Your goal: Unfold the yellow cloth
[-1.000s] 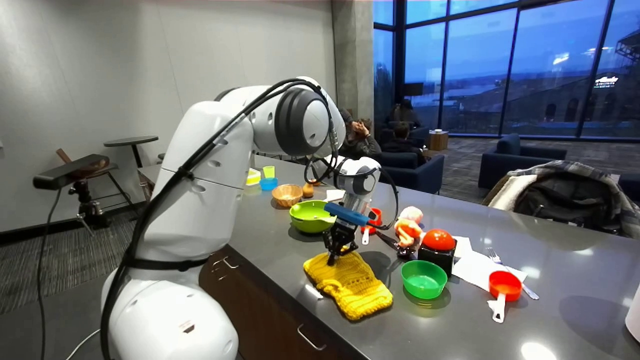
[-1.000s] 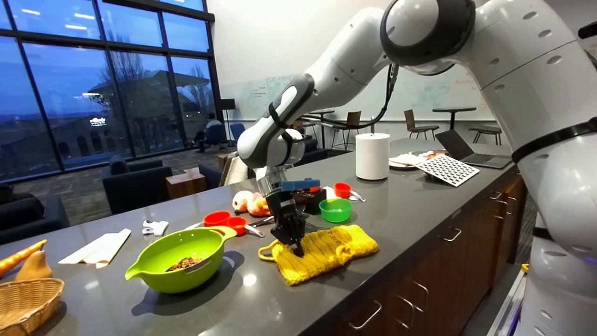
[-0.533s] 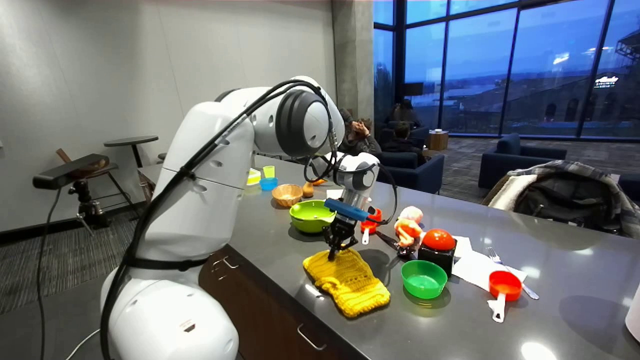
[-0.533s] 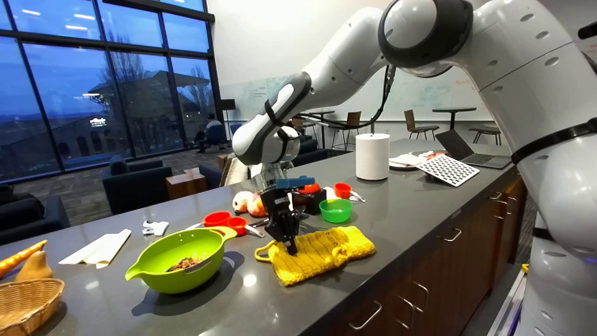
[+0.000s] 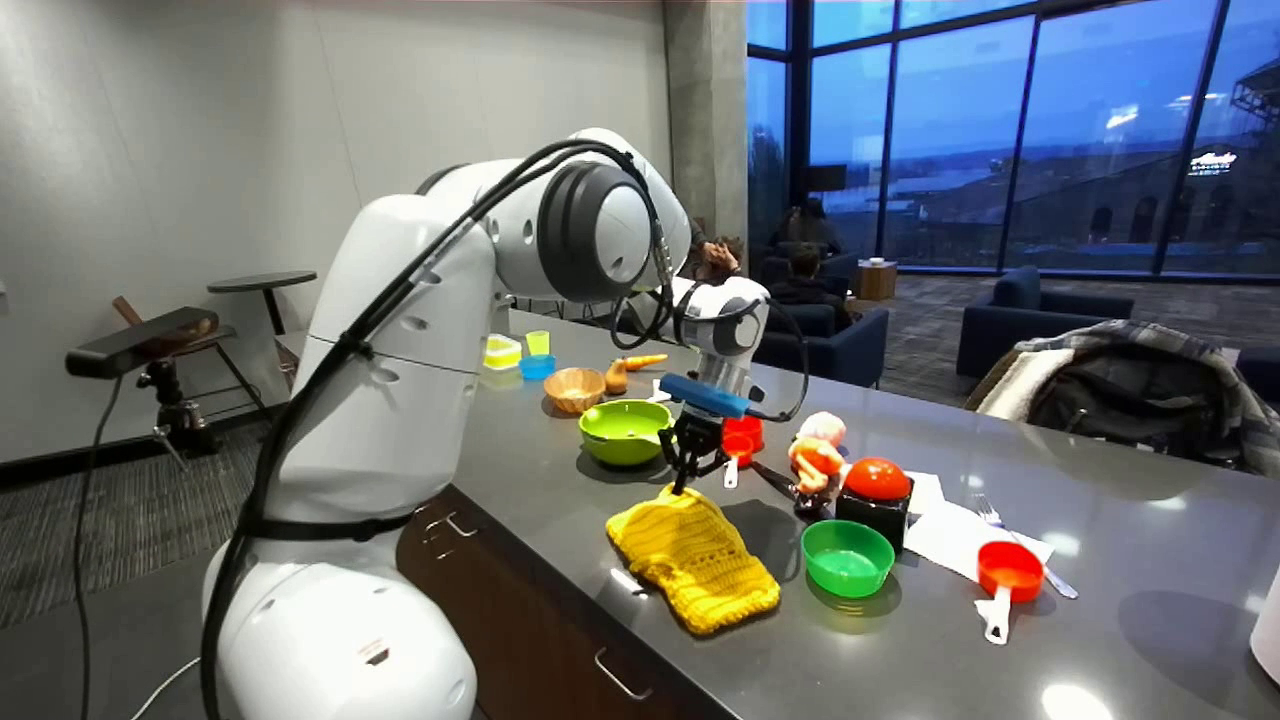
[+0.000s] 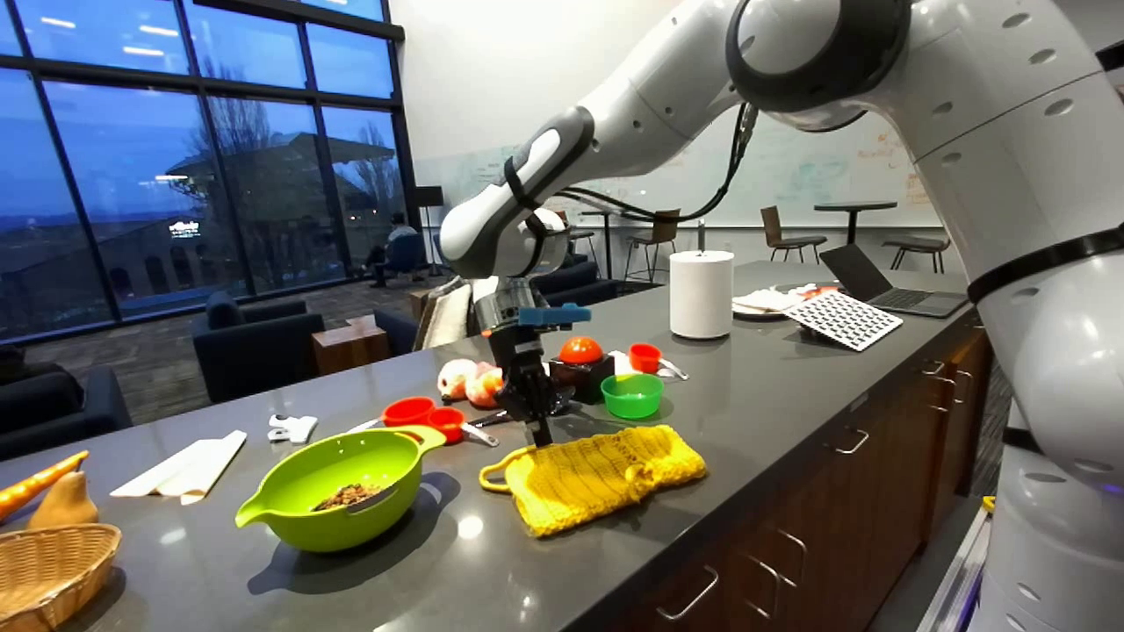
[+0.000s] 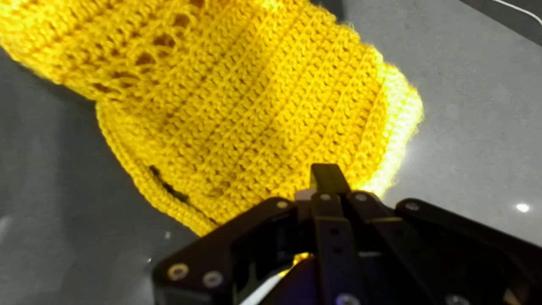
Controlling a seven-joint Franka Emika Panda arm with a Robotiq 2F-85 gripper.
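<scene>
Grey and glossy, the counter (image 6: pixel 790 377) threw back spots of light above dark wooden drawers (image 6: pixel 843 500); beyond it, tall windows (image 5: pixel 950 130) showed a deep blue sky, and low dark armchairs (image 6: pixel 255 342) stood on carpet (image 5: pixel 920 310). Over the counter hung the black gripper (image 5: pixel 680 488), its fingers together and pinching the yellow cloth (image 6: pixel 606 483), whose end rose in a low peak to the tips. The rest of the cloth lay on the counter near the drawer side, between a lime-green bowl (image 6: pixel 303 518) and a green dish (image 6: pixel 632 404), apart from both. It was thick, ribbed yarn work with a row of open holes and a loop (image 6: pixel 484 476) at one corner. Smooth-walled, the bowl had a pouring lip and held brown bits (image 6: pixel 351 496); a wicker basket (image 6: pixel 53 579) showed its weave.
</scene>
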